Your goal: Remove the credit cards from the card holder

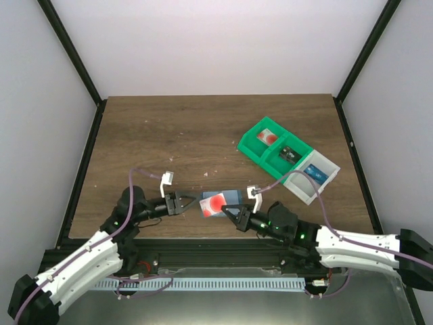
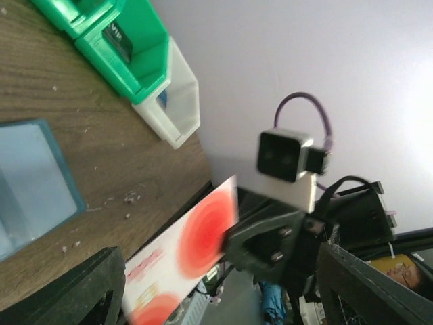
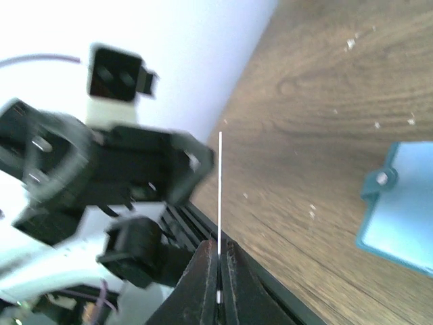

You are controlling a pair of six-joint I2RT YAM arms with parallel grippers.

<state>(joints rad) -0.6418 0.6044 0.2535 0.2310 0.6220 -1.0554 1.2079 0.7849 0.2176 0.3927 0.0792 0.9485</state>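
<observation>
Pinching seemingly light, stiff, slippery credit card (image 1: pixel 214 202) by its edge in pressed-together right hand (image 3: pixel 218 267), opposite spread left hand (image 1: pixel 189 203).

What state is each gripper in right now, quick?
Left gripper: open, jaws spread wide, gripping nothing.
Right gripper: shut on the edge of a credit card, held off the table.

A red-marked credit card (image 2: pixel 193 247), apparently pinched by the right claw (image 2: pixel 233 244), hangs near the card holder (image 2: pixel 34 183).
</observation>
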